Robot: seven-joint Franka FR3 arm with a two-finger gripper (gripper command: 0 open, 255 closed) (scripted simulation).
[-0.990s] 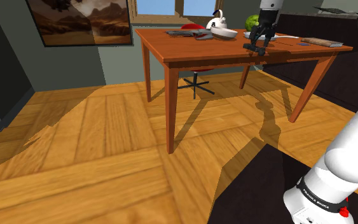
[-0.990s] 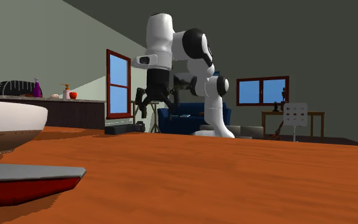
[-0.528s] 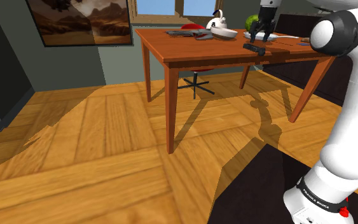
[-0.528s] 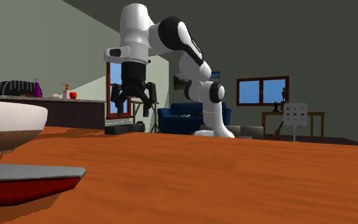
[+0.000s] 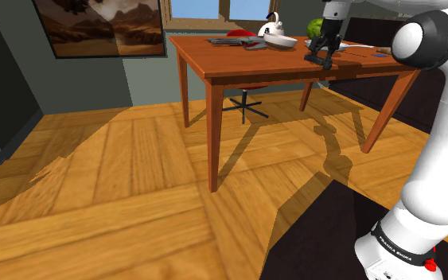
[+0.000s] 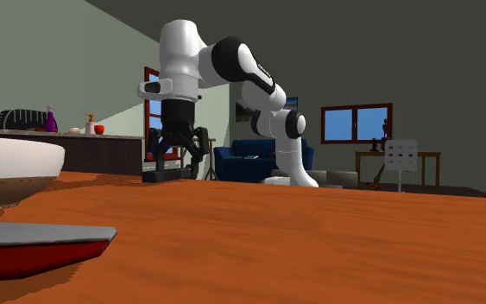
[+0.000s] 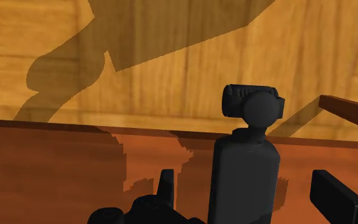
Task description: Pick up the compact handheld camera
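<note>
The compact camera (image 7: 246, 170) is a dark grey stick with a round head, lying flat on the red-brown wooden table (image 5: 238, 68) close to its front edge. My gripper (image 7: 250, 194) is open and straddles the camera, one finger on each side, neither visibly touching it. In the shoulder view the gripper (image 5: 322, 54) hangs low over the camera (image 5: 317, 60) near the middle of the table's front edge. In the second exterior view the gripper (image 6: 177, 161) stands just above the flat dark camera (image 6: 167, 177) at the far side of the table (image 6: 318, 242).
A white bowl (image 5: 280, 40), a white kettle, a green ball (image 5: 316, 26) and flat items stand further back on the table. A board (image 5: 405, 53) lies at its right end. A chair base (image 5: 246, 102) stands underneath. The bowl (image 6: 8, 168) and a red dish (image 6: 34, 250) are close to the second exterior camera.
The arm swung to the second exterior view's left, rising briefly, and has now come down so the open fingers straddle the camera. The camera has not moved.
</note>
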